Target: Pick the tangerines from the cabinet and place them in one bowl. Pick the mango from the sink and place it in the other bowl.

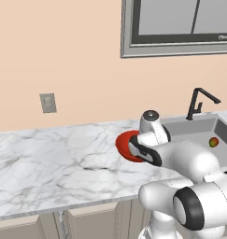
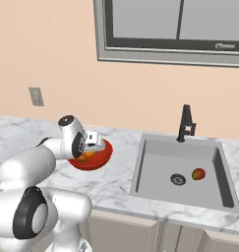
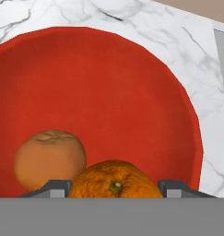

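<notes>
The gripper (image 3: 114, 188) is pinching the second small orange tangerine (image 3: 114, 179) over the matte red bowl (image 3: 132, 92); next it needs releasing; the mottled mango (image 2: 198, 173) is waiting.

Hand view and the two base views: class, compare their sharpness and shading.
Hand view: red bowl evenly lit, no glare; the tangerine between the fingers shows crisp peel texture. Base views: flat light, soft-edged, mango a small blur in the sink.
</notes>
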Robot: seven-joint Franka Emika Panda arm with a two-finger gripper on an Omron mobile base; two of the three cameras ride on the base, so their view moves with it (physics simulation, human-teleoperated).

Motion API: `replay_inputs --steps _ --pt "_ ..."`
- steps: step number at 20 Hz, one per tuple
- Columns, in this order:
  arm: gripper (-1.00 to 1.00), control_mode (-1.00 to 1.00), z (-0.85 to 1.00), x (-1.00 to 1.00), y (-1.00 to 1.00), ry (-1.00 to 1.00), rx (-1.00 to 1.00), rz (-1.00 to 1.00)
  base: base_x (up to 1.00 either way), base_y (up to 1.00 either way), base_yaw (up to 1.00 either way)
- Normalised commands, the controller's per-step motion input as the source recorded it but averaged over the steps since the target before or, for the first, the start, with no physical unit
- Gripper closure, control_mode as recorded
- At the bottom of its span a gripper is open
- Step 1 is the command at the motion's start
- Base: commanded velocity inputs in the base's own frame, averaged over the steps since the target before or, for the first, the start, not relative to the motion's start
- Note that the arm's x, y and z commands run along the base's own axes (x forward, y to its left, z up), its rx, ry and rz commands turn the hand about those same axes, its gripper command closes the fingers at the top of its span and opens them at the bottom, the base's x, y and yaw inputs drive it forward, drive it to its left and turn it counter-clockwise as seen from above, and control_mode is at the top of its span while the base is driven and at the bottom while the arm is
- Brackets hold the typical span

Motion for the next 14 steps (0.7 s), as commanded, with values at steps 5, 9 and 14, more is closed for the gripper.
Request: replay_inputs --steps 5,9,14 --pt "1.00 -1.00 -0.10 0.06 -0.11 0.01 0.00 0.00 0.00 0.00 0.00" --pt "1.00 -1.00 -0.01 0.04 -0.14 0.01 0.00 0.00 0.00 0.00 0.00" --pt "1.00 -1.00 -0.07 0.06 0.00 0.00 0.00 0.00 0.00 0.00 0.00"
